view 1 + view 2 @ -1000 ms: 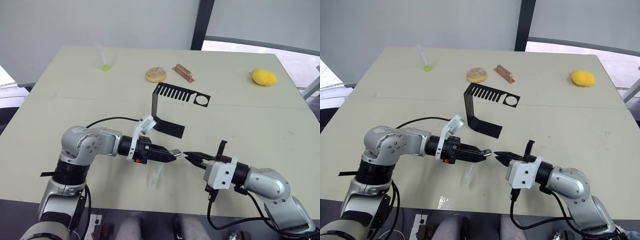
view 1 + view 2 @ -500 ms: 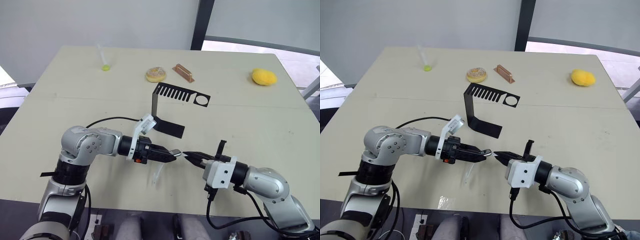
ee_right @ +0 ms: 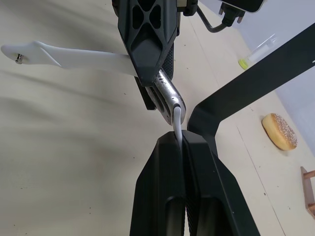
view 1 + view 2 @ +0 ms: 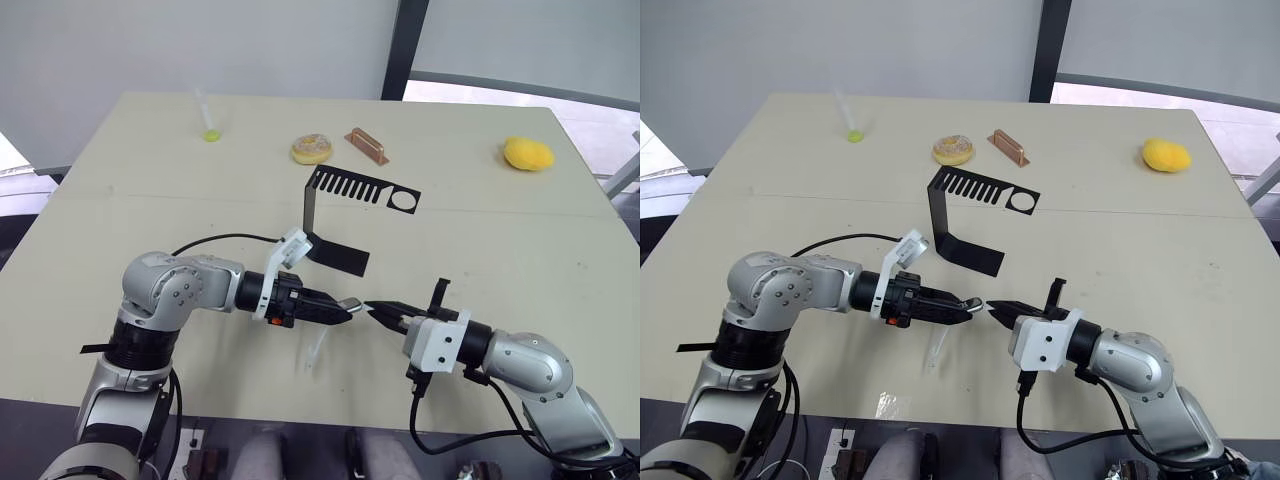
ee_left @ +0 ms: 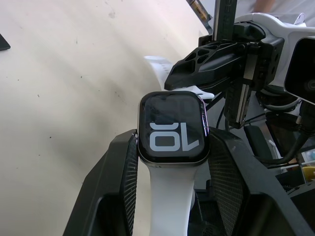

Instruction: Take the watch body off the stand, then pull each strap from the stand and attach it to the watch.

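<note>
Right tool [image 4: 377, 311] has crept slightly toward the left tool [image 4: 347, 306]; little else changed. Stand [image 4: 345, 200] on the desk [image 4: 520, 250] is bare. Watch [image 5: 172, 127] sits clamped between the left tool's fingers above the desk's near edge, first strap [image 3: 69, 56] already fitted and hanging. Right tool, pressed together, pinches the second strap [image 3: 176, 120] edge-on against the watch's rim. Seating that strap looks like all that remains.

Big beige table [image 4: 520, 240] takes up most of the view. Plain grey wall [image 4: 200, 45] behind it at 12 o'clock, with a dark vertical post [image 4: 403, 48] next to it. Bright light-coloured floor [image 4: 600, 115] showing past the table at 2 o'clock.
</note>
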Robot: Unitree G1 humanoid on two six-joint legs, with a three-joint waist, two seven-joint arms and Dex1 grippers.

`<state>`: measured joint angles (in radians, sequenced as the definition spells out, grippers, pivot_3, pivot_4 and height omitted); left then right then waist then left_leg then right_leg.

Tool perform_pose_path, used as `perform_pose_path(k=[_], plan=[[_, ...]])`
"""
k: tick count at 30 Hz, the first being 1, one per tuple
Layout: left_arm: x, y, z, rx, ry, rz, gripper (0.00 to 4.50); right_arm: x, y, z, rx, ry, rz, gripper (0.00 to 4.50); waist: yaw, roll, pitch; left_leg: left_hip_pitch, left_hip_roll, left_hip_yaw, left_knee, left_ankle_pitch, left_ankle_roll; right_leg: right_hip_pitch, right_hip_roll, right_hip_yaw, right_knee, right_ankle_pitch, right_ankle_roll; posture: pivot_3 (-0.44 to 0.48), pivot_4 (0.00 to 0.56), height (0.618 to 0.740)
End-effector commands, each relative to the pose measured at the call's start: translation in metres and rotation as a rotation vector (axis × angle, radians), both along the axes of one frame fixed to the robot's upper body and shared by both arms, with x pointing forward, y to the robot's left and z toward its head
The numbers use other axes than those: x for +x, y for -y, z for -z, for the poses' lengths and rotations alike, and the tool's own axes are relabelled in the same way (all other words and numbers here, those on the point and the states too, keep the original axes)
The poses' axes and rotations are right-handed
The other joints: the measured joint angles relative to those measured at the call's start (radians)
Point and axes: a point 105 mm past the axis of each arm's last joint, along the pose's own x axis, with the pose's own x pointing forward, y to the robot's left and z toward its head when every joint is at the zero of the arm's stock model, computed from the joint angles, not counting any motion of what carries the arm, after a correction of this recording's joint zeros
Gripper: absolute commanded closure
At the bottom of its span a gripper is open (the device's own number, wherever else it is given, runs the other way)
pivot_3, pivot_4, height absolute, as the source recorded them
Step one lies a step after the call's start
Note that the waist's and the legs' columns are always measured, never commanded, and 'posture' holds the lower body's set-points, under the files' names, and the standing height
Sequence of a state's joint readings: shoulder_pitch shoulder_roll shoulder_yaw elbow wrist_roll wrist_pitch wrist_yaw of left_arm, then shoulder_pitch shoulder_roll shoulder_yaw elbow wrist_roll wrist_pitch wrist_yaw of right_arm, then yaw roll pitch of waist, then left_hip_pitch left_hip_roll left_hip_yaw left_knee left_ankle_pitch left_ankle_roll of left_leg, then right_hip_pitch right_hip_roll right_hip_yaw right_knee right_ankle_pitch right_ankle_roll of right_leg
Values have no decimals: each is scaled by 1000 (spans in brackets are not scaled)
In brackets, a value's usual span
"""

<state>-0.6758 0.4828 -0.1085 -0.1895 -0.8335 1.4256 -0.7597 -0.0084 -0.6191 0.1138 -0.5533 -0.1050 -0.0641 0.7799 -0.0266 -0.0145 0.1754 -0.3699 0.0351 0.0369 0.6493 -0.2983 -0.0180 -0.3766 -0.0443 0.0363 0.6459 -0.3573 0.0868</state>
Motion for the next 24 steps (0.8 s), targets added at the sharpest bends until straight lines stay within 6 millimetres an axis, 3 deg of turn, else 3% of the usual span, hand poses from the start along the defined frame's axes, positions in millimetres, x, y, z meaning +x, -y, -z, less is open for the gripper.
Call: perform_pose_path(k=[1,24], plan=[[-21,20,-10,-50,32,144,2923,-7,-15,-13,44,56,-59,4500,0,0,0,0,0,0,0,0,0,0,0,0,0,0,0,0,150,740],[-21,21,-10,-50,37,142,2923,-4,-19,-12,41,51,-63,4500,0,0,0,0,0,0,0,0,0,0,0,0,0,0,0,0,150,740]])
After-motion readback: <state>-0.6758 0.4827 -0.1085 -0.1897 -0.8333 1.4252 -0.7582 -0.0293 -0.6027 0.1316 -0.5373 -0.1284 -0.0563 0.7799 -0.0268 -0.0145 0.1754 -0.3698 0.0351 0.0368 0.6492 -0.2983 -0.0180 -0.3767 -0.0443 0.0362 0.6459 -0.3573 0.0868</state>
